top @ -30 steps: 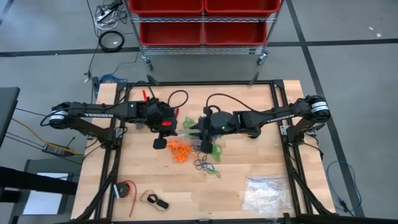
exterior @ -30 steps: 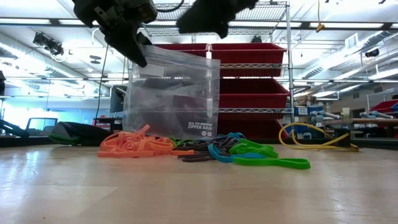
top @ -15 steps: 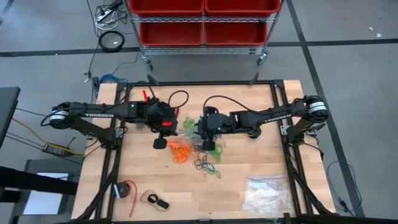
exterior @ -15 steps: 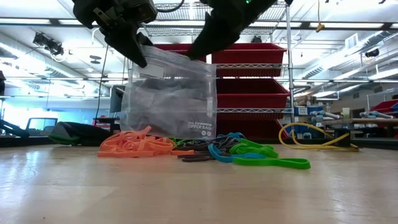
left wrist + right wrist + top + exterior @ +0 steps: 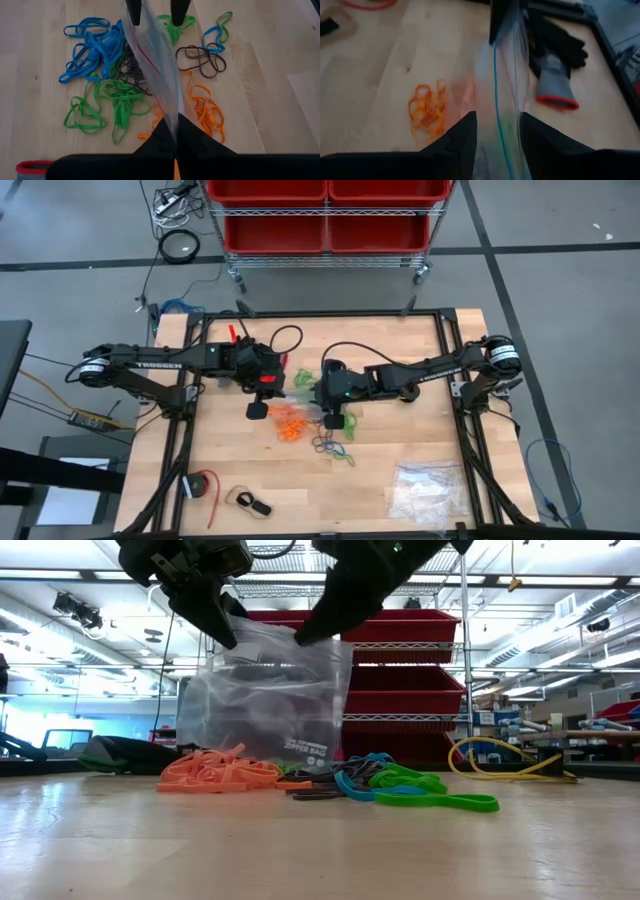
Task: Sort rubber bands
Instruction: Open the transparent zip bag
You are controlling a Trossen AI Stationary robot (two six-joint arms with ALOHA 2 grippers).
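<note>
A clear bag is held up, pinched by the left gripper; the right gripper straddles its rim, released. Bands lie heaped below both, unsorted.

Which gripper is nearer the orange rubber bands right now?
Left. The left gripper, shut on the zipper bag, hangs just beside the orange rubber bands; the right gripper sits farther off.

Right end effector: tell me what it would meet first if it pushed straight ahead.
The clear zipper bag: its top edge already sits between the right end effector's open fingers. Past it lies a black glove, though depth is unclear.
</note>
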